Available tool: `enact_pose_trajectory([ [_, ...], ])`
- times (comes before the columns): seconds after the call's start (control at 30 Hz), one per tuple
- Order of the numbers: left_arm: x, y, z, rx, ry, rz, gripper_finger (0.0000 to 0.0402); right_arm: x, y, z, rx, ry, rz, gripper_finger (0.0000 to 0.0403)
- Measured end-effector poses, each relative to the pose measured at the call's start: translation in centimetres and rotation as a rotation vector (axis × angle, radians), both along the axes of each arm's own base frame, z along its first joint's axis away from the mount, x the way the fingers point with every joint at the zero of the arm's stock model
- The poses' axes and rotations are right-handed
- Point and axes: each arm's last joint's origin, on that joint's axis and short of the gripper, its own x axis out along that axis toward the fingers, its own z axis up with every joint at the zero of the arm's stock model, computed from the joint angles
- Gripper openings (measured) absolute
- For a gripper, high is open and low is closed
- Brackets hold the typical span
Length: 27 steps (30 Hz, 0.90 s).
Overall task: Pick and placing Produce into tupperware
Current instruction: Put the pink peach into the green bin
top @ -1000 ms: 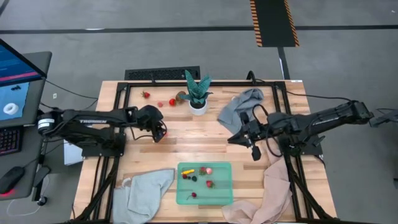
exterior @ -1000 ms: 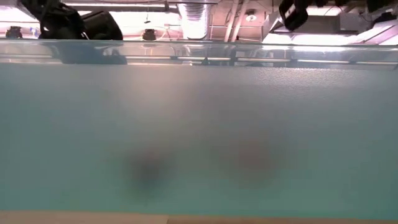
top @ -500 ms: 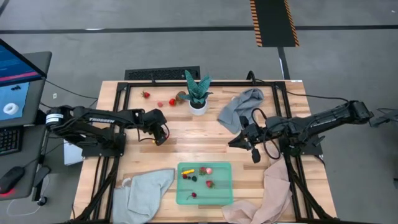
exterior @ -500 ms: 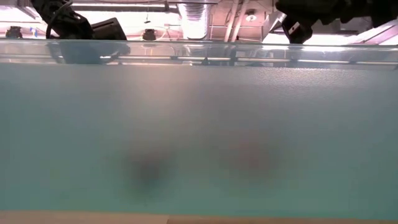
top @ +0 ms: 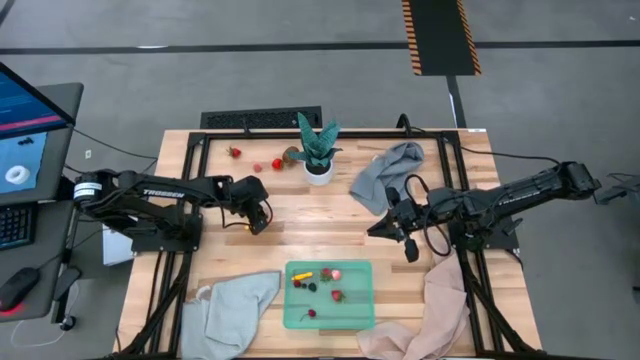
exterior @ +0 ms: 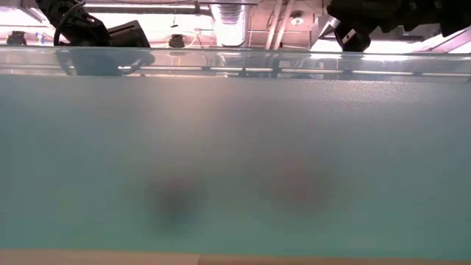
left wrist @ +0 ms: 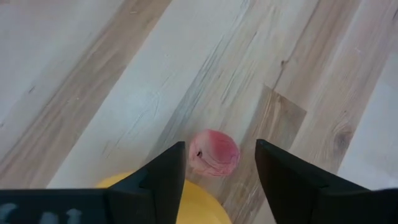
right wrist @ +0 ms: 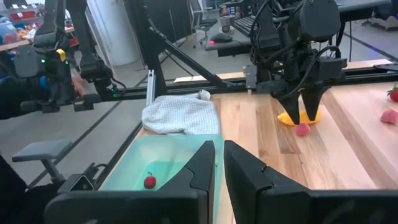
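The mint-green tupperware stands at the table's near middle. It holds a yellow banana piece, strawberries and dark berries. My left gripper is open and points steeply down at the table's left middle. Its fingers stand on either side of a small pink piece that lies on the wood. A yellow piece lies just to the left of it, partly hidden by the gripper. My right gripper hovers shut at the right middle. More produce lies at the far edge.
A potted plant stands at the far middle. Pale cloths lie at the near left, far right and near right. In the low view the tupperware's wall fills the picture. Bare wood lies between the arms.
My left gripper has come down toward the table over the pink and yellow pieces and tipped a little more steeply, then kept still. My right gripper has sunk slightly and stays shut.
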Motion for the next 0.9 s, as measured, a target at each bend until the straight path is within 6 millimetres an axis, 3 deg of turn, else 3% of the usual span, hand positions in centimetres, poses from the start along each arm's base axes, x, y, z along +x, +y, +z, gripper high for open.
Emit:
enact_pose_trajectory([
  [0.3, 0.0, 0.1, 0.0, 0.01, 0.003, 0.029, 0.0249, 0.0, 0.0, 0.0, 0.0, 0.001, 0.0, 0.0059],
  [0.53, -0.1, 0.2, -0.1, 0.045, 0.018, 0.045, 0.0251, 0.0, 0.0, -0.1, 0.001, 0.003, 0.0, 0.0059],
  [0.9, 0.9, -1.0, -1.9, 0.054, 0.089, -0.021, 0.0252, 0.0, 0.3, 0.0, 0.0, 0.003, 0.009, 0.0059],
])
